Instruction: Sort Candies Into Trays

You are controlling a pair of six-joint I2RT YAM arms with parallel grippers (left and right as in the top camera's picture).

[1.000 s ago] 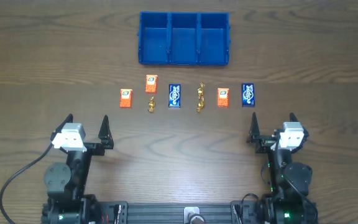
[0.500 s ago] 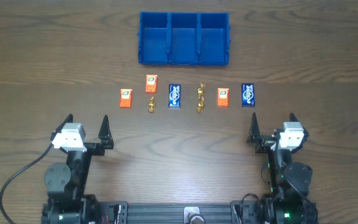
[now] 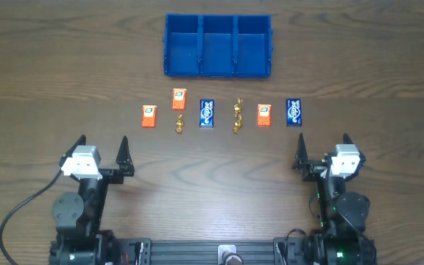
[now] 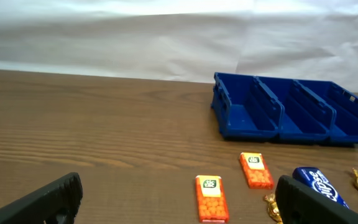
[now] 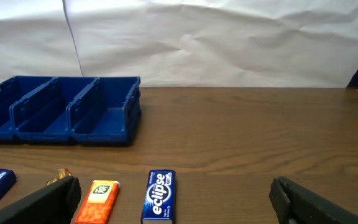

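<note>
Candies: no change vs the earlier frames. Nothing has shifted and both arms are parked at the same spots.

Left to right:
- left gripper (image 3: 103, 143): released, black tapered fingers spread wide, holding nothing, on the near side of the row's left end.
- left orange mint box (image 3: 149, 116): small flat rectangle of clear plastic with an orange fill, lying flat.
- second orange mint box (image 3: 179, 99): same type, set slightly nearer the tray.
- single gold-foil candy (image 3: 179, 124): crinkled wrapper with twisted ends, just beside that box on the arm side.
- left blue gum pack (image 3: 207, 113): glossy flat rectangular pack.
- gold-foil pair (image 3: 237, 116): two twisted wrappers end to end, shiny.
- right orange mint box (image 3: 263, 115): matches the other two.
- right blue gum pack (image 3: 294, 112): same as the left one, at the end of the row.
- right gripper (image 3: 323, 143): also released, fingers apart, gripping nothing, near the row's right end.

All pieces lie on the wood-grain table (image 3: 50, 73), between the grippers and the blue tray (image 3: 218, 72) and clear of it. The tray is rigid moulded plastic with three open-top rectangular bins side by side. White sheet backdrop (image 4: 166, 31) stands behind the table.
</note>
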